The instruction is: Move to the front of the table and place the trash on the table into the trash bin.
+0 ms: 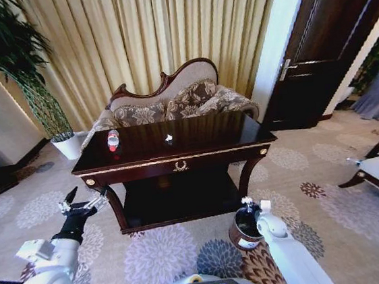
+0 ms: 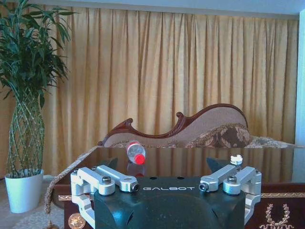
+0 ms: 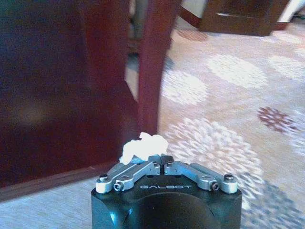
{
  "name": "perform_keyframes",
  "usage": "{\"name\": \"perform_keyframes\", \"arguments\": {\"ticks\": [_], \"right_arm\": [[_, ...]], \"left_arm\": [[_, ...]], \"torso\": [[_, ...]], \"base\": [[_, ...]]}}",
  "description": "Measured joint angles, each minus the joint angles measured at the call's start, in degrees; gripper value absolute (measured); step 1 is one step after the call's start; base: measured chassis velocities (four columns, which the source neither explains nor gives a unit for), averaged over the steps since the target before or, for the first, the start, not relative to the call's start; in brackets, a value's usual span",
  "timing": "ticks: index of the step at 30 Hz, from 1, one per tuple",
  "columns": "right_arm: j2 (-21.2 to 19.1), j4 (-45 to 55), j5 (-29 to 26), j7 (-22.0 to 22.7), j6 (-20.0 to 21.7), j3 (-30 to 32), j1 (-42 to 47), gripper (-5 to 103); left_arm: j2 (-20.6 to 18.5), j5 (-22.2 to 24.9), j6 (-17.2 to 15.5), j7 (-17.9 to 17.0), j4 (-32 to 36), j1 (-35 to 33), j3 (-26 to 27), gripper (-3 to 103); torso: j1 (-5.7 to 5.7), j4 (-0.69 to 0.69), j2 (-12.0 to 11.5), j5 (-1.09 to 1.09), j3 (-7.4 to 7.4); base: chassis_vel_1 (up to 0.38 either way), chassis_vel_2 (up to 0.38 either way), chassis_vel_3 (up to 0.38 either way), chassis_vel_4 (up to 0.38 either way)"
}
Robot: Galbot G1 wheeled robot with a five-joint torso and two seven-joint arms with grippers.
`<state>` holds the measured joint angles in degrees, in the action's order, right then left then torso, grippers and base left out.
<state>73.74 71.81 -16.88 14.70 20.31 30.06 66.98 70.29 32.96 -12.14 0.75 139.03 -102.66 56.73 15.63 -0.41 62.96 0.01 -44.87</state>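
A tall green plant in a white pot (image 1: 67,145) is seen on the carpet off the surface's far left corner. The left hand (image 1: 82,202) is held in the air near the front left corner of the surface (image 1: 210,143), its metal fingers (image 2: 110,181) spread wide with nothing between them. The surface is a dark, glossy mahogany console with gold trim along its front edge, a gold emblem at the front centre, curved legs and a low shelf beneath.

A small clear plastic bottle (image 1: 113,140) with a red label and a red cap is found lying on its side toward the far left of the surface. A small crumpled white scrap (image 1: 169,139) rests near the middle of the top, well apart from the bottle. Behind the far edge a carved-back patterned sofa (image 1: 172,103) is set against gold curtains.

Beside the front right leg, a round brown bin (image 1: 243,234) with a dark inside and a white label stands on the flowered carpet. The right hand (image 1: 248,203) is held above the bin's rim, its fingers pressed together on a crumpled white wad (image 3: 142,145).
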Motion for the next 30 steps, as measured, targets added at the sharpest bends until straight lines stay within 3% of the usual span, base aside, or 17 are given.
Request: {"name": "perform_keyframes", "arguments": {"ticks": [2, 4, 10, 14, 17, 21, 23, 25, 27, 28, 30], "right_arm": [[0.17, -1.79, 0.69, 0.95, -0.67, -0.12, -0.57, -3], [0.25, -2.5, 1.06, 1.19, -0.9, -0.13, -0.74, 1], [0.05, -4.16, 2.63, 2.23, -2.69, -0.17, -0.99, 28], [-0.47, -3.91, 2.65, 2.33, -2.81, -0.14, -0.84, 39], [-0.8, -3.01, 1.63, 3.08, -2.95, -0.05, -0.6, 55], [-0.68, -1.64, 0.88, 3.54, -3.68, 0.22, -0.32, 61], [-0.49, 3.6, -1.27, 2.15, -9.74, 0.65, 1.3, 77], [-0.32, 6.27, -1.4, 0.96, -11.52, 0.9, 2.12, 77], [-0.7, 18.3, -2.51, -2.72, -15.61, 1.08, 5.51, 93], [-0.7, 18.3, -2.51, -2.72, -15.61, 1.08, 5.51, 93], [-1.56, 30.27, -6.5, -4.01, -13.08, 0.96, 8.46, 99]], "left_arm": [[0.04, 0.01, 0.0, 0.02, 0.05, -0.01, 0.01, 100], [0.07, 0.0, 0.01, 0.02, 0.08, -0.02, -0.02, 100], [0.28, -0.42, -0.05, 0.02, 0.38, 0.04, -1.04, 100], [0.28, -0.51, -0.09, 0.02, 0.39, 0.05, -1.11, 100], [0.28, -0.53, -0.14, -0.04, 0.49, -0.01, -0.98, 100], [0.27, -0.53, -0.15, -0.06, 0.67, -0.14, -0.91, 100], [0.27, -0.49, -0.16, -0.11, 0.97, -0.23, -0.83, 100], [0.27, -0.47, -0.17, -0.11, 1.07, -0.29, -0.82, 100], [0.29, -0.41, -0.18, -0.14, 1.29, -0.39, -0.8, 100], [0.29, -0.41, -0.18, -0.14, 1.29, -0.39, -0.8, 100], [0.39, -0.39, -0.18, -0.17, 1.3, -0.41, -0.8, 100]], "torso": [[0.01, 0.01, 0.0, -0.01, 0.0], [0.01, 0.01, 0.0, 0.0, -0.01], [0.01, 0.01, 0.0, 0.0, 0.0], [0.01, 0.01, 0.0, -0.01, 0.0], [0.01, 0.0, 0.0, 0.0, -0.01], [0.01, 0.01, -0.01, 0.0, -0.01], [0.01, 0.0, -0.01, -0.01, -0.01], [0.02, 0.01, -0.01, 0.0, -0.01], [0.01, 0.02, -0.01, 0.0, 0.0], [0.01, 0.02, -0.01, 0.0, 0.0], [0.01, 0.0, 0.0, -0.03, 0.0]], "base": [[0.0, 0.0, 0.0, 0.0], [0.0, 0.0, 0.0, 0.0], [0.0, 0.0, 0.0, 0.0], [0.0, 0.0, 0.0, 0.0], [0.0, 0.0, 0.0, 0.0], [0.0, 0.0, 0.0, 0.0], [0.0, 0.0, 0.0, 0.0], [0.0, 0.0, 0.0, 0.0], [0.0, 0.0, 0.0, 0.0], [0.0, 0.0, 0.0, 0.0], [0.0, 0.0, 0.0, 0.0]]}}
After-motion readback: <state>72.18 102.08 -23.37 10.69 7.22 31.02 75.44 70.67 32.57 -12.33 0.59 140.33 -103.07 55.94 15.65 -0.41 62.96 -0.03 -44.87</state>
